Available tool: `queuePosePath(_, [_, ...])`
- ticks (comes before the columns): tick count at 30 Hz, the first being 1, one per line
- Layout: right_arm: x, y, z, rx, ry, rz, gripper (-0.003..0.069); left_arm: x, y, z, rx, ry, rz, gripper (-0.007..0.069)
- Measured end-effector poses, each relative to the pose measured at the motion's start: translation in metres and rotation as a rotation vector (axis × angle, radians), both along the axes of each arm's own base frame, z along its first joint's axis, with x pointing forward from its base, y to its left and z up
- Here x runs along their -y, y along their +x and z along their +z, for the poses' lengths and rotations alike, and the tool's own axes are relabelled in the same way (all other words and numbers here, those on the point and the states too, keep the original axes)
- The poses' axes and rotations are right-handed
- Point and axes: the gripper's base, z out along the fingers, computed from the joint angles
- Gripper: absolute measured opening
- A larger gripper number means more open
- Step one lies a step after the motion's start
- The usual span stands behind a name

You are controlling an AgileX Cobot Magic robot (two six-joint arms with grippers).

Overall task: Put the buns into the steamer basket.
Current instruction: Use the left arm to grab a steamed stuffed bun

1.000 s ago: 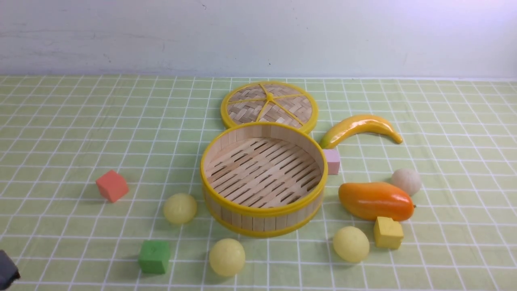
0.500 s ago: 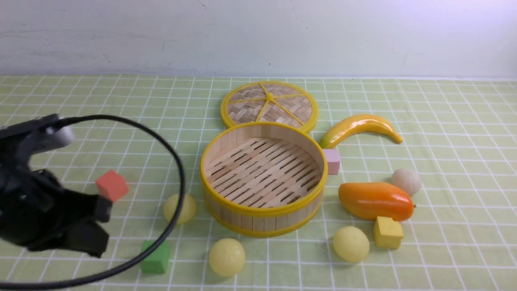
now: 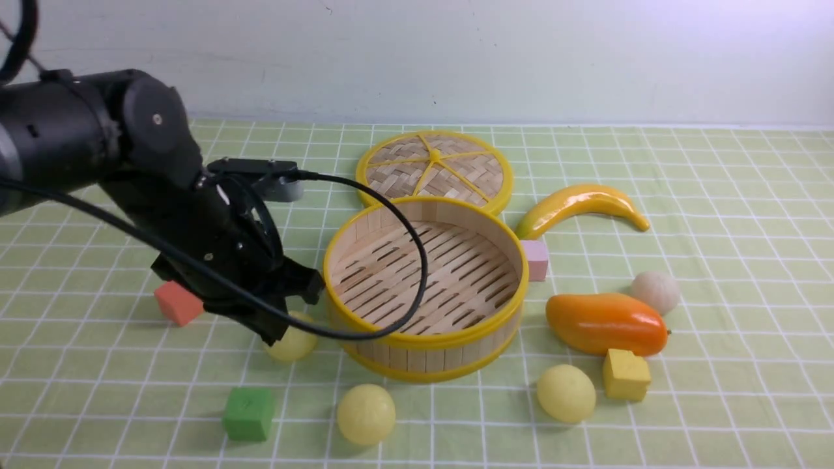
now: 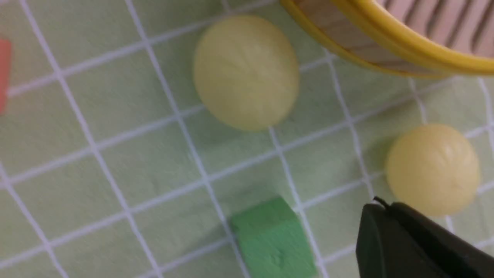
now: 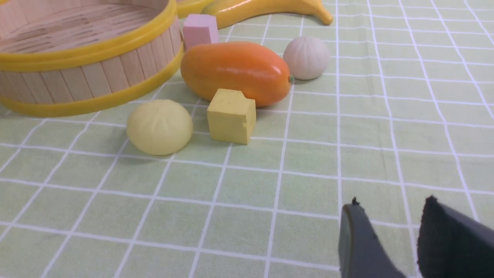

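The steamer basket (image 3: 423,343) stands mid-table with nothing on its slats. Three pale yellow buns lie around it: one to its left (image 3: 296,345), one in front (image 3: 365,413), one at front right (image 3: 565,393). An off-white bun (image 3: 655,292) lies behind the mango. My left gripper (image 3: 275,333) is shut and hangs over the left bun, partly hiding it. In the left wrist view its joined fingertips (image 4: 380,210) sit beside the front bun (image 4: 432,168), with the left bun (image 4: 246,71) farther off. My right gripper (image 5: 391,204) is open, holding nothing, well short of the yellow bun (image 5: 159,126).
A woven lid (image 3: 433,166) lies behind the basket, a banana (image 3: 580,205) and pink cube (image 3: 535,259) to its right. An orange mango (image 3: 606,322) and yellow cube (image 3: 625,374) sit by the right buns. A red cube (image 3: 176,306) and green cube (image 3: 249,412) lie left.
My left arm has swung in from the lower left corner to the basket's left side, over the left bun. The buns and other objects have not moved.
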Motion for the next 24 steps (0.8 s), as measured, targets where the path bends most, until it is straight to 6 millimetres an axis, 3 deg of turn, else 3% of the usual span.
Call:
queuePosePath(3, [0.000, 0.000, 0.000, 0.000, 0.000, 0.000, 0.0239, 0.000, 0.014, -0.005, 0.029, 0.041, -0.014, 0.0027])
queuePosePath(5, [0.000, 0.000, 0.000, 0.000, 0.000, 0.000, 0.0239, 0.002, 0.026, -0.014, 0.038, 0.066, -0.021, 0.0127])
queuePosePath(6, [0.000, 0.000, 0.000, 0.000, 0.000, 0.000, 0.0239, 0.002, 0.027, -0.014, 0.040, 0.065, -0.021, 0.0127])
queuePosePath(7, [0.000, 0.000, 0.000, 0.000, 0.000, 0.000, 0.0239, 0.003, 0.031, -0.022, 0.038, 0.073, -0.032, 0.0198])
queuePosePath(11, [0.000, 0.000, 0.000, 0.000, 0.000, 0.000, 0.0239, 0.005, 0.039, -0.037, 0.049, 0.095, -0.088, 0.0299])
queuePosePath(18, [0.000, 0.000, 0.000, 0.000, 0.000, 0.000, 0.0239, 0.007, 0.047, -0.049, 0.086, 0.104, -0.125, 0.0294])
queuePosePath(24, [0.000, 0.000, 0.000, 0.000, 0.000, 0.000, 0.0239, 0.007, 0.049, -0.059, 0.066, 0.112, -0.130, 0.0222])
